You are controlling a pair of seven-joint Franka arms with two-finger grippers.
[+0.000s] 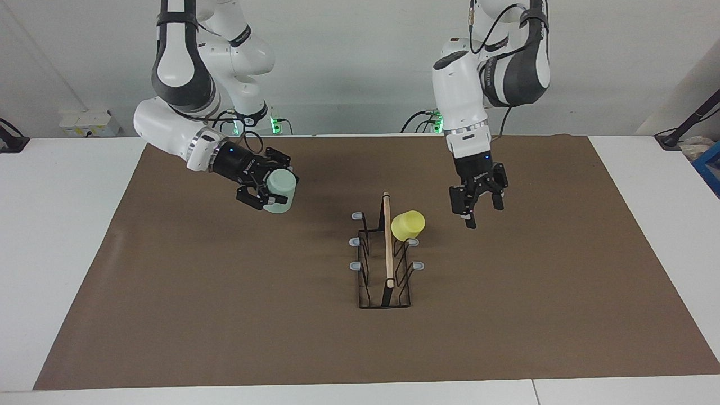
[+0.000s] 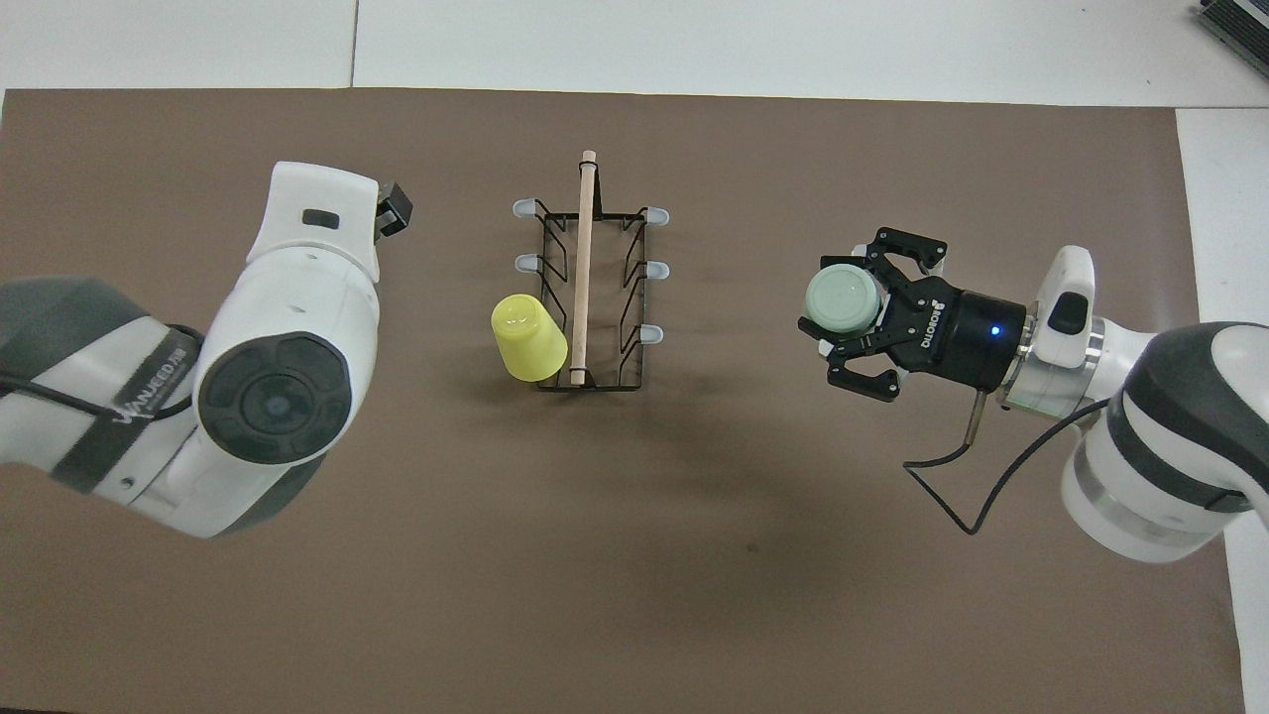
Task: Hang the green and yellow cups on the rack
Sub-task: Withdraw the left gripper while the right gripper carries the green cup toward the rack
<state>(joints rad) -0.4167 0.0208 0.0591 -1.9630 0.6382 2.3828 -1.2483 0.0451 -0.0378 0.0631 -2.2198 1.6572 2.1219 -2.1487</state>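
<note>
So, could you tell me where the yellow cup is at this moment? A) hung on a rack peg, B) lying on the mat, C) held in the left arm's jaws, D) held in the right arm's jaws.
A: the yellow cup sits upside down on a peg of the rack, with neither arm touching it.

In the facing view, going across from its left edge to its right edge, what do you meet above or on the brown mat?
Right gripper holding the green cup → rack → yellow cup hung on it → left gripper, empty, over the mat.
</note>
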